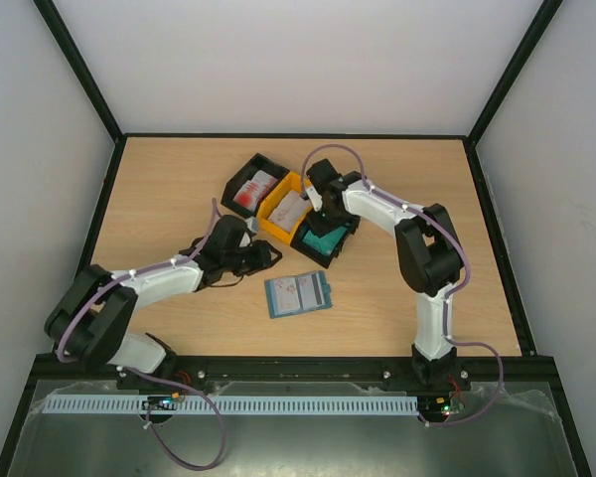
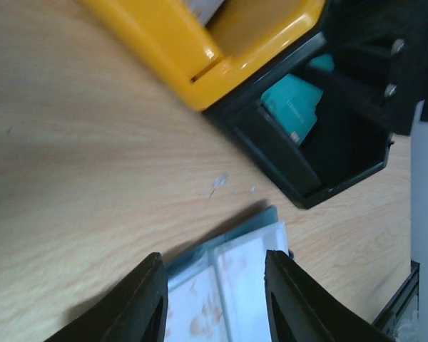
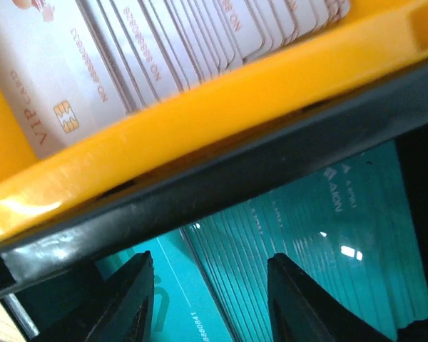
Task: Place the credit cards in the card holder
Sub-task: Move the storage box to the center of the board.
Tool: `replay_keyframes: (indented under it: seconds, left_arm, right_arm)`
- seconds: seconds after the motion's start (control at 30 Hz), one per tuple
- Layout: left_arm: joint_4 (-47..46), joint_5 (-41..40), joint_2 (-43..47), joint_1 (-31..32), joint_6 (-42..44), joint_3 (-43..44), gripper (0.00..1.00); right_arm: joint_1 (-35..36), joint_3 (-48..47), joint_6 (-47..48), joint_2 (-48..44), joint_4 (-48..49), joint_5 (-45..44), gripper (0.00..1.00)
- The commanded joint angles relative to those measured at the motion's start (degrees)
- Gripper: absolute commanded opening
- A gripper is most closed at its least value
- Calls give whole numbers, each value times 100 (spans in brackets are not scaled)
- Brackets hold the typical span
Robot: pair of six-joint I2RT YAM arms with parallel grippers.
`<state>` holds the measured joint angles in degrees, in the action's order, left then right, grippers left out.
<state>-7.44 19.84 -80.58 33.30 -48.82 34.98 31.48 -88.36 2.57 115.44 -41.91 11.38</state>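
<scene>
Bins stand in a slanting row near the middle of the table [image 1: 179, 189] in the top view: a black bin [image 1: 238, 171] with red-and-white cards [image 1: 255, 189], a yellow bin [image 1: 268, 231] with whitish cards [image 1: 291, 207], and a second black bin [image 1: 310, 254] with teal cards [image 1: 326, 238]. The card holder [image 1: 298, 294] lies flat on the wood just in front of that row, apart from the bins. The left gripper [image 1: 270, 256] hangs near the holder's far left corner, and the right gripper [image 1: 330, 221] reaches down over the teal cards. From the left wrist, the fingers [image 2: 139, 303] are spread with nothing between them, the holder's pale face is below them, and the yellow and second black bins lie beyond. From the right wrist, the fingers [image 3: 132, 303] are likewise parted and empty, poised above the teal stack, with the whitish cards behind the yellow wall.
</scene>
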Motion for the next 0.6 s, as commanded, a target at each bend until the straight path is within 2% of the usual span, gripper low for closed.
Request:
replay_keyframes:
  seconds: [0.0, 0.23, 0.4, 0.57]
  left_arm:
    - [-667, -9, -463, 21, -206, 384, 37]
    - [-900, -139, -1202, 209, -290, 828, 33]
    - [-980, -197, -1617, 342, -351, 1028, 28]
    - [-996, -238, -1823, 428, -369, 1124, 25]
  right_arm:
    - [7, 213, 156, -6, -86, 234, 41]
    - [7, 422, 147, -18, -45, 239, 41]
    - [7, 514, 152, -43, -49, 414, 22]
    - [7, 550, 133, -87, -96, 514, 16]
